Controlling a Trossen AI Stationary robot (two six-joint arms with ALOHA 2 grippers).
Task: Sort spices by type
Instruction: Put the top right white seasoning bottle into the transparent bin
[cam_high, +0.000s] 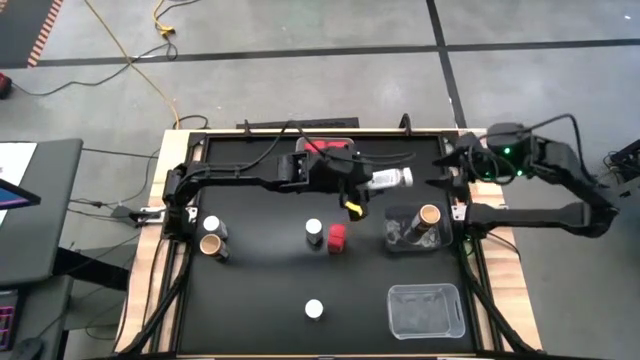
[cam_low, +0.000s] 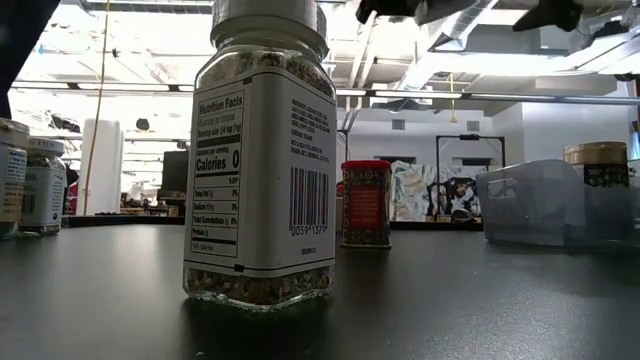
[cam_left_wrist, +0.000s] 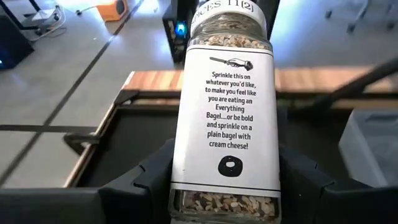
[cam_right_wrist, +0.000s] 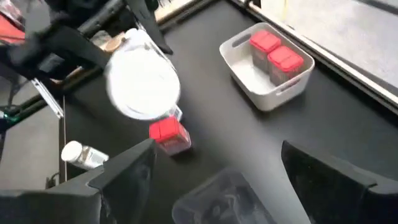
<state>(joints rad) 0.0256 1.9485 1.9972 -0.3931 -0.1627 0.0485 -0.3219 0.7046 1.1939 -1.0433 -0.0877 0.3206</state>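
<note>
My left gripper (cam_high: 360, 184) is over the table's far middle, shut on a clear seasoning jar (cam_high: 390, 180) with a white lid and a white label (cam_left_wrist: 227, 106). The jar's lid also shows in the right wrist view (cam_right_wrist: 143, 87). My right gripper (cam_high: 447, 175) is open and empty, just right of the jar's lid. A white bin (cam_right_wrist: 267, 62) holds two red boxes. One red box (cam_high: 336, 237) and a white-lidded jar (cam_high: 314, 232) stand at mid-table. Another white-lidded jar (cam_high: 314, 309) stands near the front edge. Two jars (cam_high: 210, 237) stand at the left. My left gripper pinches the jar's lower body, near its base (cam_left_wrist: 186, 180), between its two fingers (cam_left_wrist: 149, 180), one on each opposite side. The fingers come level from the table's left and lie along the jar. The jar lies on its side, lid toward the right, lifted clear of the table.
A clear bin (cam_high: 392, 240) at the right holds a brown-lidded jar (cam_high: 430, 215). A second clear bin (cam_high: 425, 310) sits at the front right. The near jar (cam_low: 260, 150) fills the low view's middle.
</note>
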